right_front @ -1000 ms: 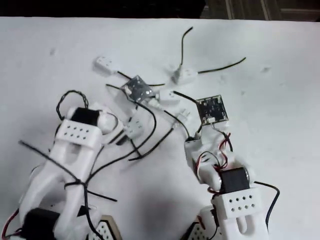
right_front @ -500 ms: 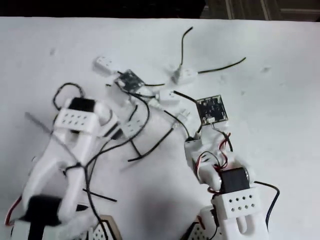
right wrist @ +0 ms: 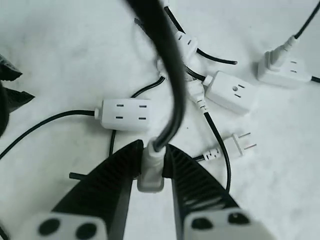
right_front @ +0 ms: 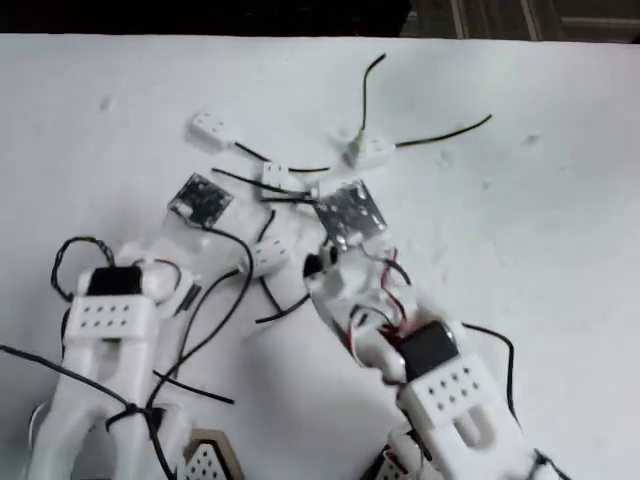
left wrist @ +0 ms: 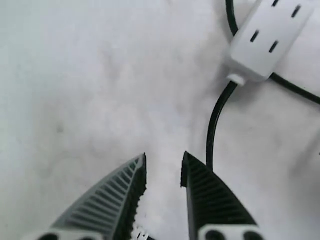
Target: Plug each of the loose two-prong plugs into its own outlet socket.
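Right gripper (right wrist: 152,150) is clamped on a white plug (right wrist: 150,177), jaws nearly together and the plug's body pinched between the ribbed pads. The prongs are hidden, so which way they face cannot be told. Its black cord (right wrist: 172,90) rises from the body and arches over what lies beyond. Just past the fingertips lies a two-outlet socket block (right wrist: 125,114), slots up, apart from the plug. Farther off, a loose two-prong plug (right wrist: 235,145) lies flat, near a second socket (right wrist: 231,92). Left gripper (left wrist: 163,162) hovers empty over the worktop (left wrist: 75,75), jaws a narrow gap apart, with the same two-outlet socket block (left wrist: 265,37) farther out.

Nothing pins the nearest block, so I judge a push from the plug would slide it across the worktop rather than seat the prongs. The stiff cord could also drag over neighbouring pieces, or twist the plug in the pads.

Plugs and sockets are smooth, glossy moulded plastic, boxy with rounded edges. The loose plug's blades are thin bare metal. The cords look rubbery and springy, the pads dark and ridged, the worktop white and matt.
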